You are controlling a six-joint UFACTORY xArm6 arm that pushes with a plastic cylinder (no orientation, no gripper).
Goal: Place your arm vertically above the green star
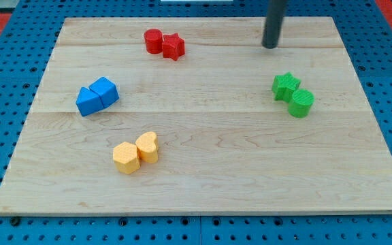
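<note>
Okay, my tip [271,46] sits on the wooden board [203,177] near the view's top right, touching no block; a plain rod, so nothing to spread or pinch. Green star [286,86] lies below it toward the view's bottom, well apart, touching a green cylinder [301,103]. Red pair top centre, blue pair left, yellow pair lower left.
</note>
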